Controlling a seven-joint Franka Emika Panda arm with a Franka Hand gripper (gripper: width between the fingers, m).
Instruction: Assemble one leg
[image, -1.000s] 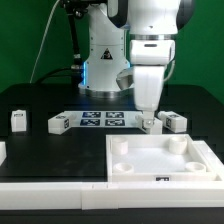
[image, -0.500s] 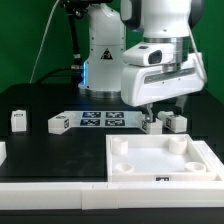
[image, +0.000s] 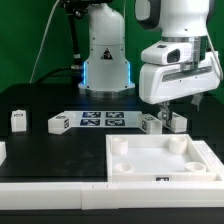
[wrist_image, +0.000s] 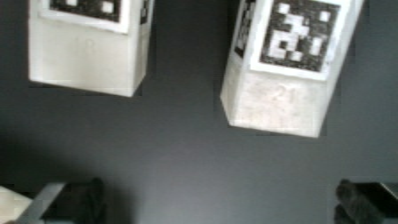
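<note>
Poised above the black counter (image: 60, 150) with pincer (wrist_image: 222, 205) spread wide and gripping nothing, over the leg (image: 150, 123) and a second leg (image: 175, 121) side by side, beside the marker board (image: 100, 121). Apparently still reaching to grasp; next, centring on one leg, lowering, closing. In the white panel (image: 150, 160), round sockets (image: 120, 148) all empty.

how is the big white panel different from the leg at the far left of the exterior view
The panel is far larger than the leg. The panel is a wide flat slab with round corner sockets; the leg is a plain block. The leg shows a black-and-white tag on its face; the panel's top shows none. Both are white and rest on the black table.
</note>
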